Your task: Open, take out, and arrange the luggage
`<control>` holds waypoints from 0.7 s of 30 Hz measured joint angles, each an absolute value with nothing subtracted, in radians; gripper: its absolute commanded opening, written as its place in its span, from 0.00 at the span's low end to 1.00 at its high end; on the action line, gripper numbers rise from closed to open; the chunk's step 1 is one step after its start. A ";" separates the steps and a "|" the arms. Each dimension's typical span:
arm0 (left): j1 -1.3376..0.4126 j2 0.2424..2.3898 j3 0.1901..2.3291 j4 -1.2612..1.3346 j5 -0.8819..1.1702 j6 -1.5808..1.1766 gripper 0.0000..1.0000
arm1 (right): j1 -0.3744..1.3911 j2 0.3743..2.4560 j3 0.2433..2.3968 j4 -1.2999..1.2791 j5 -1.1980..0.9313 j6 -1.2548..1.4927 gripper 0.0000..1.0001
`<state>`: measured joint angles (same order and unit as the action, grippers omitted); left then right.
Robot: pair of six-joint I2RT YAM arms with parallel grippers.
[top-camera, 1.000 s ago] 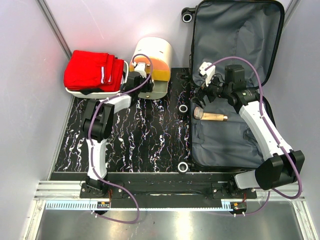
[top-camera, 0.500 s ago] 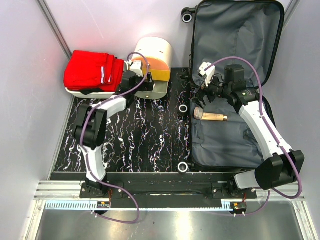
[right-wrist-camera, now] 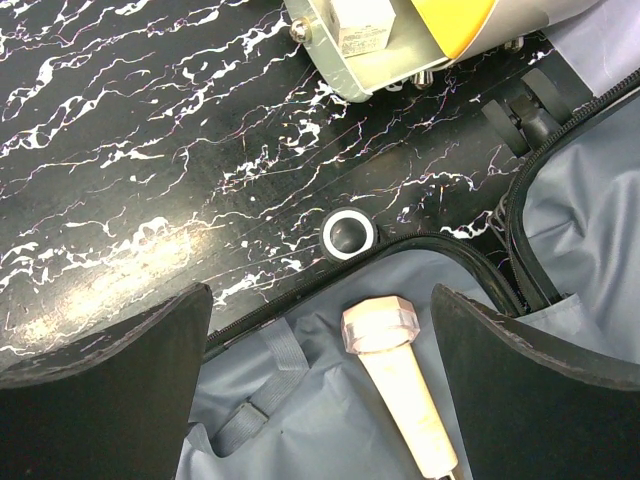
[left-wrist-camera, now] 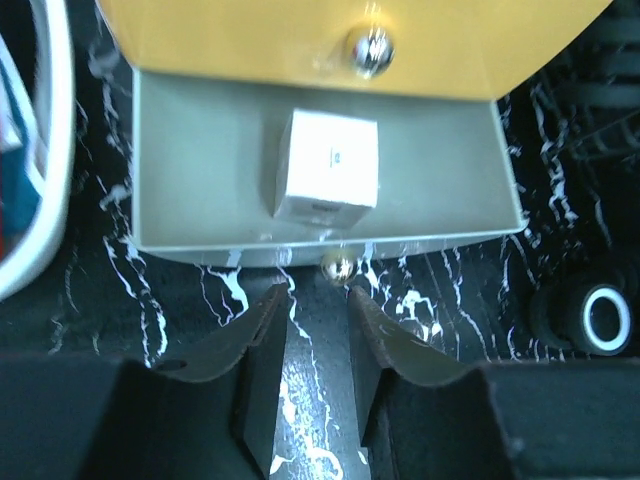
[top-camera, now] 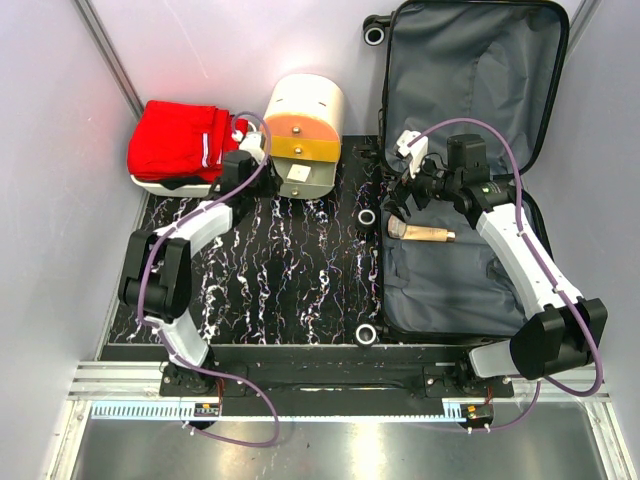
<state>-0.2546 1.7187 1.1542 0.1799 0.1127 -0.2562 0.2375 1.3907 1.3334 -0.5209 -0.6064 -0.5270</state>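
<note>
The suitcase (top-camera: 470, 70) lies open on the table (top-camera: 280, 290) with its grey lining facing up. The right gripper (right-wrist-camera: 320, 300) hangs over the edge of the suitcase's lower half, by the zip. Its jaws are spread wide and hold nothing. Below and between them a beige bottle (right-wrist-camera: 395, 370) lies on the lining, cap toward the suitcase rim, touching neither finger. Just ahead of the fingertips, outside the shell, one suitcase wheel (right-wrist-camera: 348, 235) sits on the black marbled top.

The left gripper (left-wrist-camera: 315, 300) is low over the table. Its jaws are parted by a narrow gap with only bare tabletop between them, so it grips nothing. Just ahead of its tips is a small metal knob (left-wrist-camera: 335, 266) on the front of a grey drawer (left-wrist-camera: 190, 170), which stands pulled out of a cream and orange round box (top-camera: 305, 105). The tips look just short of the knob. Beyond the knob, a small white box (left-wrist-camera: 328, 165) lies in the drawer. To this gripper's left, a red cloth (top-camera: 185, 140) rests on a white tray (top-camera: 150, 185).
</note>
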 measured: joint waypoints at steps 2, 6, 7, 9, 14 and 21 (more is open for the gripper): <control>-0.255 1.752 1.155 0.153 0.119 -0.271 0.34 | 0.237 1.391 1.333 -0.521 -0.609 -0.527 1.00; -0.259 1.814 1.167 0.121 0.120 -0.298 0.36 | 0.237 1.391 1.333 -0.521 -0.611 -0.527 1.00; -0.260 1.832 1.176 0.120 0.120 -0.306 0.36 | 0.237 1.391 1.333 -0.520 -0.610 -0.527 1.00; -0.260 1.865 1.193 0.125 0.119 -0.316 0.36 | 0.237 1.391 1.333 -0.521 -0.610 -0.527 1.00; -0.260 1.945 1.247 0.181 0.120 -0.342 0.36 | 0.237 1.391 1.333 -0.521 -0.607 -0.527 1.00; -0.258 2.072 1.389 0.221 0.119 -0.376 0.37 | 0.237 1.391 1.333 -0.521 -0.583 -0.524 1.00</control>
<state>-0.2584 2.0716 1.3888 0.2207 0.1192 -0.3759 0.2371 1.3911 1.3331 -0.5209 -0.5827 -0.5243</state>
